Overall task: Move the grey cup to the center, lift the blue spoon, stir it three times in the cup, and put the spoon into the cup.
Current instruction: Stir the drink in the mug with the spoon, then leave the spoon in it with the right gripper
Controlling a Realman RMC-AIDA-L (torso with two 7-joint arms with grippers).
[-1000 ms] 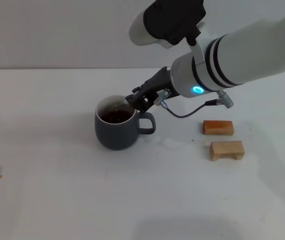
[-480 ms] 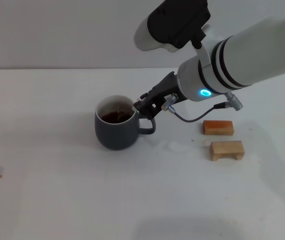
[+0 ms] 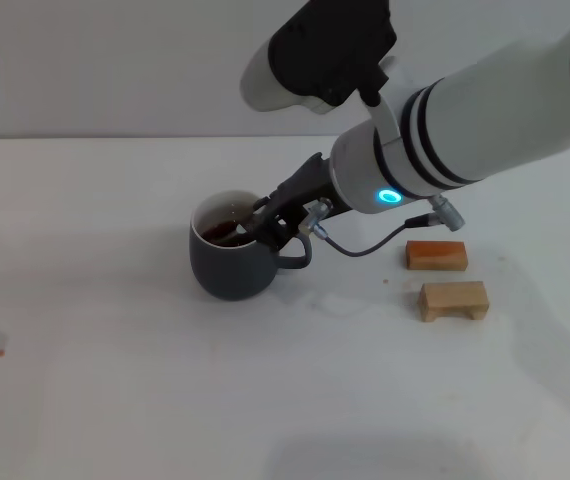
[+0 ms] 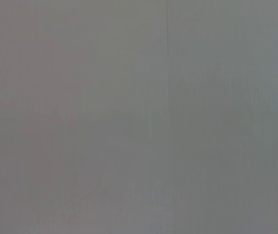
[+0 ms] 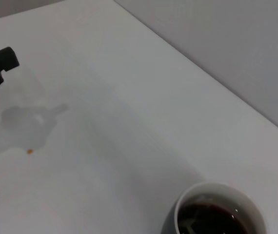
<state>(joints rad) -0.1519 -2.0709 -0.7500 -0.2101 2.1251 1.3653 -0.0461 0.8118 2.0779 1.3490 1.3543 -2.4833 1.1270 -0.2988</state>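
The right hand [image 3: 262,222] is hanging over the handle-side rim of the grey cup [image 3: 231,262], whose dark liquid is lying directly beneath; its grip is closed on a spoon or stirrer that dips into the cup.

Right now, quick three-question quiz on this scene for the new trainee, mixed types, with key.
1. True or false: the grey cup is empty.
2. The right gripper is: A) over the cup's rim, on the handle side, B) beside the wooden blocks, C) resting on the table.
3. Fill in: ___ wooden blocks lie to the robot's right of the cup.

Key: 1 false, it holds dark liquid. 2 A. 3 two.
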